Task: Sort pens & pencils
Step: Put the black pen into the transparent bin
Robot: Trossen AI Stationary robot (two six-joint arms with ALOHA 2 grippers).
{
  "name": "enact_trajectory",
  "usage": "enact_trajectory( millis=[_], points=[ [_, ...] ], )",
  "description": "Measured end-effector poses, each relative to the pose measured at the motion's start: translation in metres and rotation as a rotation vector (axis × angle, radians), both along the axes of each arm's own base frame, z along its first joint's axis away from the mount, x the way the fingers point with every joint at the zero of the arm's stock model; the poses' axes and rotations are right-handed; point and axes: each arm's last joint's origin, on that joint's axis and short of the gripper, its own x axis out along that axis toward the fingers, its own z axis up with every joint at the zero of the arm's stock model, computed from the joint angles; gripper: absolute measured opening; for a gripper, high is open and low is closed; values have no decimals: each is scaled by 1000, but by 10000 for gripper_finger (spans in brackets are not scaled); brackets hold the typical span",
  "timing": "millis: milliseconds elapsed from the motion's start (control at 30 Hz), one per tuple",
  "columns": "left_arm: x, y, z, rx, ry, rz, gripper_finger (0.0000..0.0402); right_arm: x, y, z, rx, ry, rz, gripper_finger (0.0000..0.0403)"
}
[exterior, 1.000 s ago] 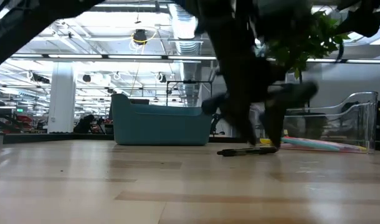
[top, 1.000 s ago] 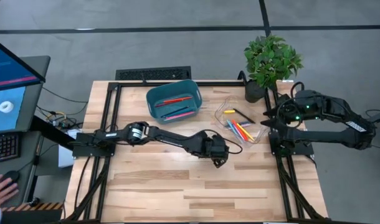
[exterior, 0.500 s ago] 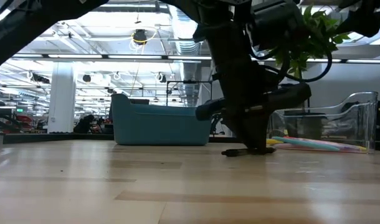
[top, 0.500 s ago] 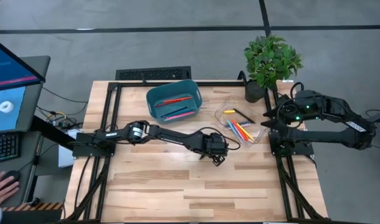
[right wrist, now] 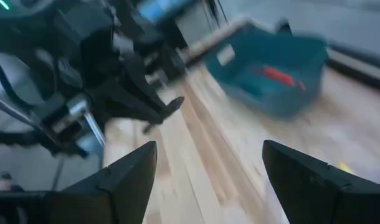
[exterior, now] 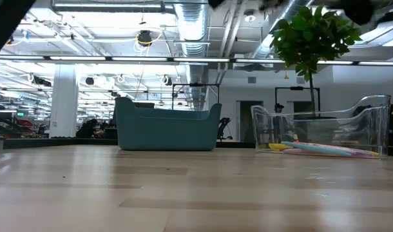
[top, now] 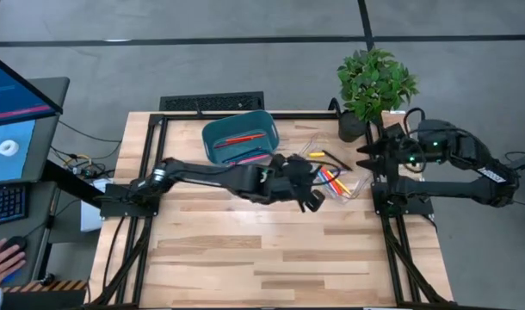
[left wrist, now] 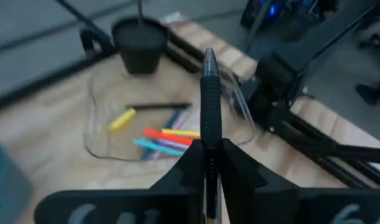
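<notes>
My left gripper (top: 311,198) hangs above the table's middle, just short of the clear tray (top: 333,176), shut on a black pen (left wrist: 209,93). Inside the tray lie yellow, black, blue, red and teal pens (left wrist: 162,134). In the teal bin (top: 239,138) at the far middle lie a red and a pink pen (top: 243,146). At the table's right edge, beside the tray, my right gripper (right wrist: 209,180) stands open, with nothing between its fingers. My left gripper pinches the black pen's shaft (left wrist: 209,134) between its two fingers (left wrist: 240,167). The pen runs along the fingers, and its front end (left wrist: 209,59) sticks out past their tips. It is lifted clear of the table, to the near left of the clear tray.
A potted plant (top: 374,86) stands at the far right corner behind the tray. Black frame rails (top: 392,232) run along the table's sides. Bare wood (top: 271,258) fills the near half. A person's hand (top: 0,258) shows at the left, off the table.
My left gripper has shut on the black pen that lay on the table. It has lifted the pen clear and carried it up and toward the far right, toward the clear tray. The low view no longer shows the pen.
</notes>
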Motion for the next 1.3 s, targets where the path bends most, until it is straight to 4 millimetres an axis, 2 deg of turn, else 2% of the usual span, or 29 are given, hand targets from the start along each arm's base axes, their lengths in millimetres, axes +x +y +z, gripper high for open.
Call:
enact_trajectory(
  millis=[67,200,267,467,600,933,1100,1200,1300],
  points=[
    [-9,-4,18,71,-60,8,17,3,0,7,-19,-79,5,312],
    [-30,-6,68,174,-209,16,17,15,-1,25,-79,-252,38,312],
    [-31,-7,78,198,-261,11,21,24,-1,31,-93,-308,63,312],
    [-28,-11,86,254,-320,-35,22,61,4,41,-143,-395,167,312],
    [-28,-12,86,254,-320,-36,23,78,9,45,-171,-418,216,312],
    [-28,-18,89,272,-340,-50,23,102,10,61,-233,-434,237,307],
    [-28,-18,91,301,-349,-52,22,110,14,59,-234,-416,268,253],
    [-28,-18,91,308,-345,-52,22,112,18,59,-253,-424,296,192],
    [-28,-19,91,308,-348,-59,24,112,21,61,-277,-444,303,107]
  ],
)
